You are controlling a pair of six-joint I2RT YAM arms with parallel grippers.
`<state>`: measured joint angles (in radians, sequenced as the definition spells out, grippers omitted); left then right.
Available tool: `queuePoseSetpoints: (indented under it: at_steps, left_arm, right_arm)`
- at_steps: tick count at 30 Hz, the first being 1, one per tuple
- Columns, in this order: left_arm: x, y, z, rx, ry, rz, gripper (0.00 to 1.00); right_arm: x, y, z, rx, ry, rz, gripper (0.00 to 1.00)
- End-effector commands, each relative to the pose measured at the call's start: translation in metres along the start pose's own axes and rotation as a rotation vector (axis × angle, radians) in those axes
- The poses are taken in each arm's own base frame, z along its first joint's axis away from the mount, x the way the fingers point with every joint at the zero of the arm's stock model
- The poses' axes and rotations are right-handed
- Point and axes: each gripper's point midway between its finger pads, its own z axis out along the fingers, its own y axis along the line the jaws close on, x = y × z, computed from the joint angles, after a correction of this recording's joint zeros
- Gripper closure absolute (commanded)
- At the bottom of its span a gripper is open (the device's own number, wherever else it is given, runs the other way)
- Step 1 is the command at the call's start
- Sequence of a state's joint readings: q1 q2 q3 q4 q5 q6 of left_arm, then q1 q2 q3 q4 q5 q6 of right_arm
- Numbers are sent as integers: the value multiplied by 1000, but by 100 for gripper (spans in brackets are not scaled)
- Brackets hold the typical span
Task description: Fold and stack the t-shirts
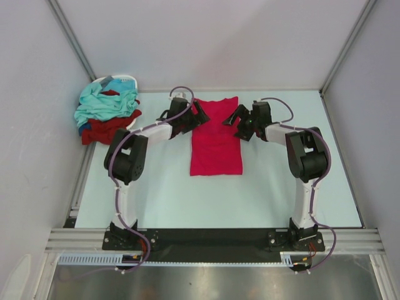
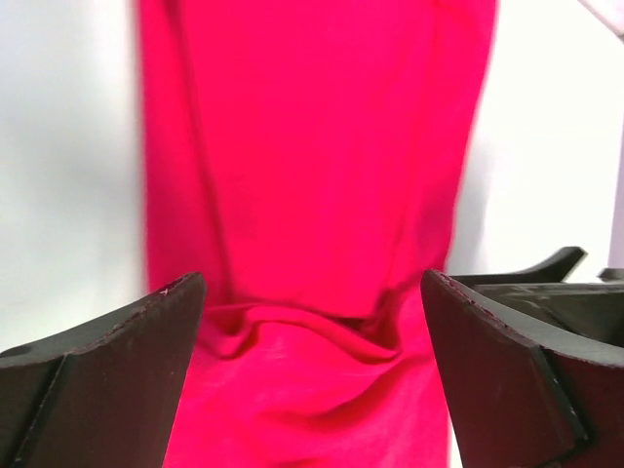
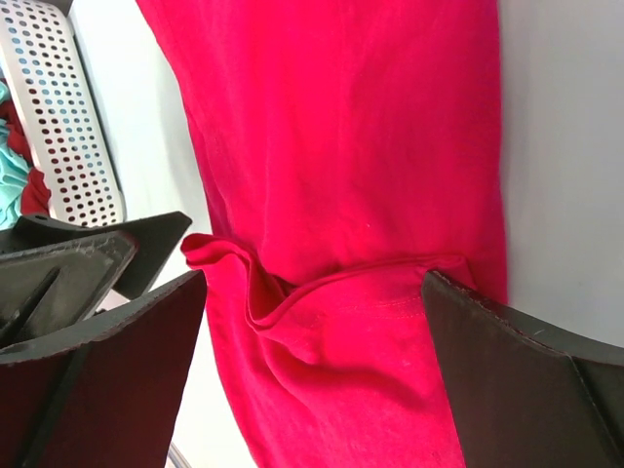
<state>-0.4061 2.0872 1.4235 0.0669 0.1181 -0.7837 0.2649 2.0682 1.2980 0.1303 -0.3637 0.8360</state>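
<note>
While the left pincer (image 1: 196,117) and right pincer (image 1: 239,121) hang released over the far end of the pink shirt (image 1: 215,142) mid-surface (image 1: 281,187), only the wrist views show its bunched fold (image 3: 261,292); the basket (image 1: 122,79) at the far-left corner holds a teal shirt (image 1: 103,103) and maroon shirt (image 1: 103,130).

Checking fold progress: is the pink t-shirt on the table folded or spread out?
Partly folded: the pink t-shirt lies as a narrow strip, no sleeves sticking out, its full length laid out.

Black-jointed, white-linked left arm (image 1: 127,164) and right arm (image 1: 304,156), looping purple cables (image 1: 179,92), black wedge-shaped tool fingers (image 2: 97,361)
</note>
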Motion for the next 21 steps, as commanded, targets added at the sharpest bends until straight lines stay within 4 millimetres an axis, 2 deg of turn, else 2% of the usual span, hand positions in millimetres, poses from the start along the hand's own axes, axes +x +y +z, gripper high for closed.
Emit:
queuePoseSetpoints:
  at_steps: [1,3,4,5,7,8,9,10,11,12,13,14,15,16,17,18,21]
  left_arm:
    - [-66,-16,-37,7,-132,105,2]
    - [-69,-12,-59,-47,-100,132,1]
    - [-82,-26,-84,-23,-131,178,1]
    - [-72,-21,-93,-42,-101,193,1]
    - [-69,-32,-123,-24,-99,209,0]
    - [-47,-18,-129,-53,-43,196,0]
    - [-36,-16,-134,-50,-18,193,1]
    - [-19,-16,-137,-51,12,186,1]
    - [4,-4,-144,-73,52,178,1]
    - [16,-2,-146,-74,74,176,1]
    - [35,-3,-147,-72,108,165,1]
    - [56,9,-148,-95,152,154,2]
    - [67,13,-148,-104,175,143,2]
    - [81,14,-148,-108,200,127,4]
    - [95,23,-148,-125,227,121,5]
    - [102,27,-147,-135,244,116,6]
    - [119,36,-150,-155,276,114,10]
  right_arm:
    - [-10,5,-3,4,-13,-46,0]
    - [-14,19,-17,-18,5,-109,0]
    - [-17,25,-23,-20,6,-134,0]
    - [-20,37,-42,-11,28,-190,0]
    - [-22,43,-63,16,32,-241,0]
    - [-18,36,-76,80,39,-253,0]
    - [-20,44,-95,87,17,-301,0]
    - [-17,40,-105,111,20,-311,0]
    - [-8,30,-114,155,47,-300,0]
    - [3,21,-124,174,69,-290,0]
    - [14,15,-128,183,96,-284,0]
    - [24,7,-132,197,121,-279,0]
    - [44,-11,-135,233,160,-263,0]
    - [50,-11,-140,228,154,-268,0]
    - [58,-14,-140,221,160,-270,0]
    - [74,-24,-140,237,191,-268,1]
    - [97,-30,-143,256,248,-271,5]
